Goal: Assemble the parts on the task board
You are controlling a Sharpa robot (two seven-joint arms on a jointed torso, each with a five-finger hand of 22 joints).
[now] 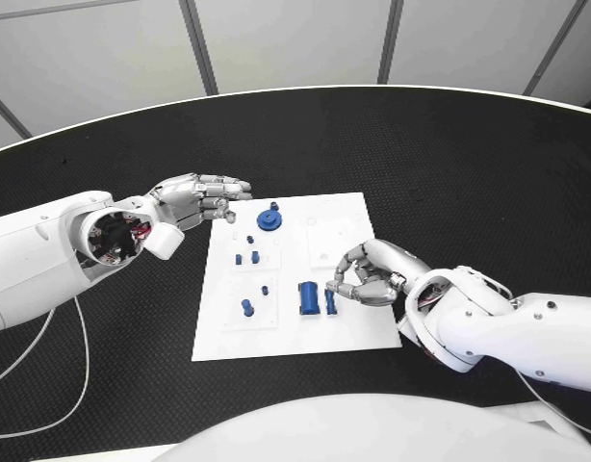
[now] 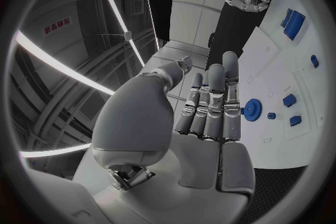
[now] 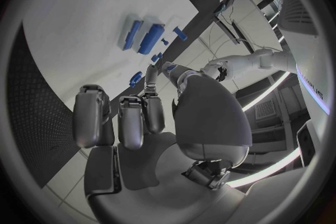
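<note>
Here the left hand (image 1: 198, 200) hovers just off the flat white rectangular task board's (image 1: 337, 337) far left corner, fingers straight, holding nothing. On the board, the large blue cylinder (image 1: 307, 296) lies lengthwise, pointing away. Just beside it, the right hand (image 1: 370, 274) curls empty.
</note>
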